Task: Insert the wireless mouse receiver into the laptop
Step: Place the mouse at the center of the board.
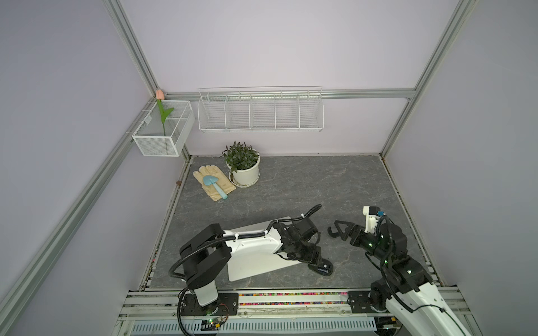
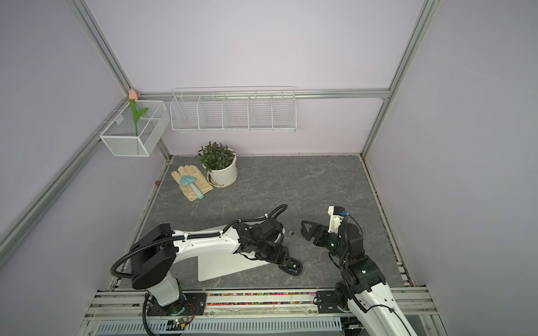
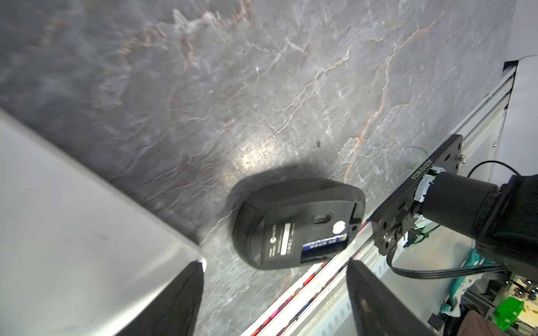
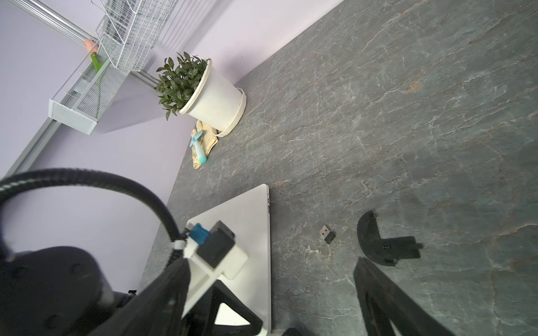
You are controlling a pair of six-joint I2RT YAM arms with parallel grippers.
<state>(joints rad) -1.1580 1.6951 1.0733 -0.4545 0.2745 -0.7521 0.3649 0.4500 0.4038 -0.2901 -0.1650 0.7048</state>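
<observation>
The wireless mouse receiver [image 4: 328, 233], a tiny dark USB stub, lies on the grey table just beside the laptop's edge; it also shows in a top view [image 2: 290, 232]. The silver-white laptop [image 1: 256, 267] lies closed under my left arm. My right gripper [image 4: 273, 299] is open and empty, hovering short of the receiver, both fingers over the table. My left gripper [image 3: 276, 305] is open and empty above the laptop's corner [image 3: 72, 218]. A black mouse [image 3: 297, 224] lies upside down just beyond it, battery bay uncovered.
A thin curved black piece [image 4: 381, 244] lies next to the receiver, under my right finger. At the back left stand a potted plant [image 1: 243, 165] and gloves with a blue trowel [image 1: 214, 181]. Wire baskets [image 1: 260, 112] hang on the wall.
</observation>
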